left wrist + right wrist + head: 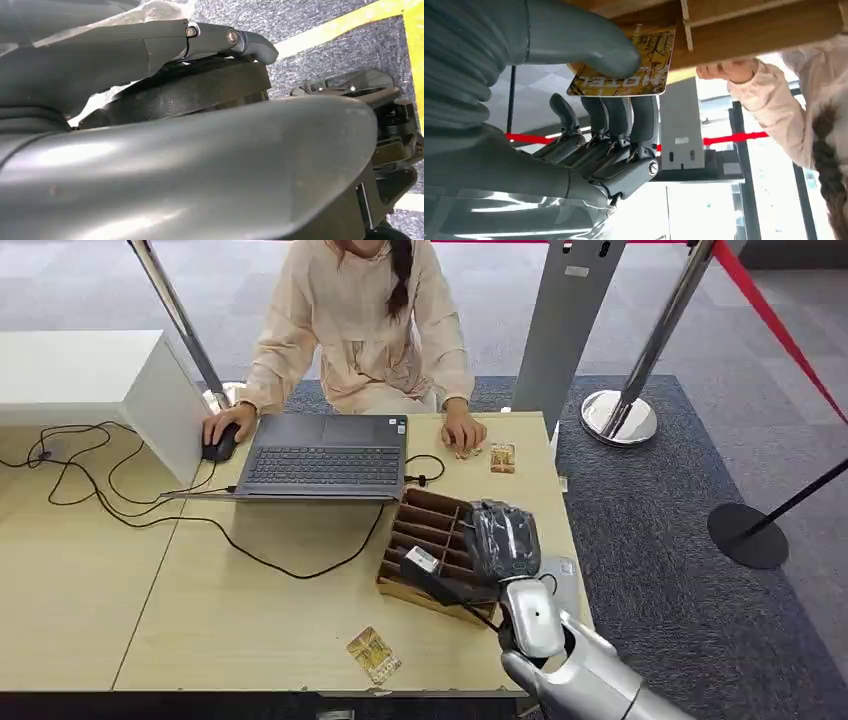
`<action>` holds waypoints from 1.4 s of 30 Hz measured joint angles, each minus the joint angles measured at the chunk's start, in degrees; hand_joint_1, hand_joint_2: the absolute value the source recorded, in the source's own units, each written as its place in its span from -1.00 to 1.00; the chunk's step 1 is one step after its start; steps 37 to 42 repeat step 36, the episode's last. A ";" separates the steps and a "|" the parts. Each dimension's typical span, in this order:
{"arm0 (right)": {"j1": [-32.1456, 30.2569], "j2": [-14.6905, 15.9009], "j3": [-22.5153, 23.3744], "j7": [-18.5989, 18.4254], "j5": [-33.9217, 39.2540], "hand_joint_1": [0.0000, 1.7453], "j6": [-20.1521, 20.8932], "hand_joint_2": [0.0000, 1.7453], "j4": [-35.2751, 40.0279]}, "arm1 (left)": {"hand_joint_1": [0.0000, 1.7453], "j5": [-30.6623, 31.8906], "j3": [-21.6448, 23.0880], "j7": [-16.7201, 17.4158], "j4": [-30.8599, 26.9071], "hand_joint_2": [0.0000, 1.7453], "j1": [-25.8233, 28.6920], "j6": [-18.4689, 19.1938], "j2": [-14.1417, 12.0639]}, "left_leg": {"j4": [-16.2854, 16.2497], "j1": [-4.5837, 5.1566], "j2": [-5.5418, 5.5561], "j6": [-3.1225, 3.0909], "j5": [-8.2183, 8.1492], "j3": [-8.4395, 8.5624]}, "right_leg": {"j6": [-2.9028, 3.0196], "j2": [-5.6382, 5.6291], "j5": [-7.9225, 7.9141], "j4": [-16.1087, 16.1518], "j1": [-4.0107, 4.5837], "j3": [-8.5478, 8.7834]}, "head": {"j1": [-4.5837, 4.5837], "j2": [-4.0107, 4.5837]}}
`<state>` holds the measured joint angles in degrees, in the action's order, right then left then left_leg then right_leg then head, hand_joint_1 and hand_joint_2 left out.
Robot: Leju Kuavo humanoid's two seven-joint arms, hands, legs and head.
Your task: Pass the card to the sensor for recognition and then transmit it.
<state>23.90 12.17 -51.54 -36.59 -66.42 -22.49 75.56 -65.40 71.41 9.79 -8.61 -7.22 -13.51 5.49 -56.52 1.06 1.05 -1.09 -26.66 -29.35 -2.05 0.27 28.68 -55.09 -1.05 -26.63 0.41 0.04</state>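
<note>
Right hand [589, 130] pinching the card [624, 70] thumb-over-fingers right above the wooden slotted box [425, 545], pretty shallow hold, so could easily slip or snag on a divider while lifting; left hand impossible to judge.

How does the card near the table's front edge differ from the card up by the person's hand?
The front-edge card lies askew to the table edge, while the far card lies nearly square to it. The front-edge card lies alone on bare wood; the far card sits just beside the person's hand. Both are yellowish patterned cards lying flat, neither touched by a robot hand.
</note>
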 joint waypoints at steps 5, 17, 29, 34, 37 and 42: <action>-0.73 1.23 1.18 -0.37 -1.29 0.50 -1.14 1.00 5.17 | -1.00 -0.52 0.00 -0.31 0.00 -1.00 0.07 -0.15 -0.02 | 0.00 0.00 -0.01 0.00 0.00 -0.01 | 0.00 0.00 0.00 0.00 0.00 -0.01 | -0.02 0.00; -4.79 5.45 5.47 -2.36 -4.61 0.52 -0.90 1.00 20.82 | -1.00 -1.55 -0.07 -0.59 0.00 -1.00 0.12 -0.63 0.00 | 0.00 0.00 -0.03 0.00 0.00 -0.01 | 0.00 0.00 0.00 0.01 0.00 -0.01 | 0.00 0.00; 0.45 6.32 5.97 -2.88 -2.86 0.66 4.20 1.00 25.62 | -1.00 -1.14 -0.07 -0.70 -0.02 -1.00 0.15 -0.57 0.00 | 0.00 0.01 -0.03 0.00 0.00 -0.02 | 0.00 0.00 0.00 -0.03 0.00 0.00 | 0.00 0.00; 5.37 5.66 4.81 -3.04 -1.84 0.68 7.15 1.00 24.88 | -1.00 -0.83 -0.07 -0.11 -0.02 -1.00 0.05 -0.52 0.00 | 0.00 0.01 -0.02 0.00 0.00 -0.03 | 0.00 0.00 -0.01 -0.05 0.00 0.01 | 0.00 0.00; 7.02 5.01 4.31 -3.08 -1.03 0.70 7.71 1.00 24.14 | -1.00 -0.79 -0.07 0.17 -0.02 -1.00 0.02 -0.46 0.00 | 0.00 0.01 -0.01 0.00 0.00 -0.05 | 0.00 0.00 0.00 -0.05 0.00 0.00 | 0.00 0.00; 7.02 5.01 4.31 -3.08 -1.03 0.70 7.71 1.00 24.14 | -1.00 -0.79 -0.07 0.17 -0.02 -1.00 0.02 -0.46 0.00 | 0.00 0.01 -0.01 0.00 0.00 -0.05 | 0.00 0.00 0.00 -0.05 0.00 0.00 | 0.00 0.00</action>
